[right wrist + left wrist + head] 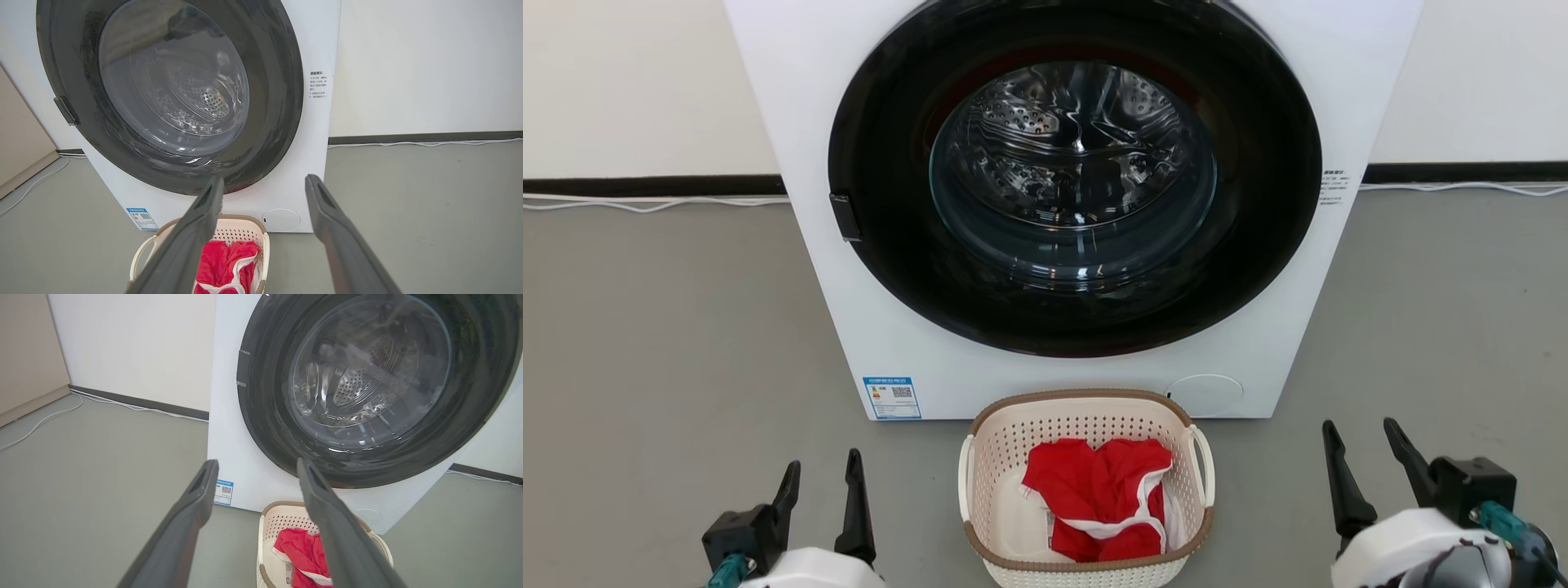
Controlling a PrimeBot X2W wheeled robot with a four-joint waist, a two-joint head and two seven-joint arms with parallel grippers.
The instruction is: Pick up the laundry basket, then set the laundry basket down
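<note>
Basket [996,474] lies 3 o'clock of left end effector [823,461], 9 o'clock of right end effector [1360,425]; both released, about equidistant.

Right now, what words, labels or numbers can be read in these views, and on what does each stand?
Blue sticker, low left on the washer front: QR code and print, too small to read.
Block of dark Chinese print, right edge of the washer front: too small to quote.
White tag on the red garment in the laundry basket: blurred.
No brand or number is legible.
</note>
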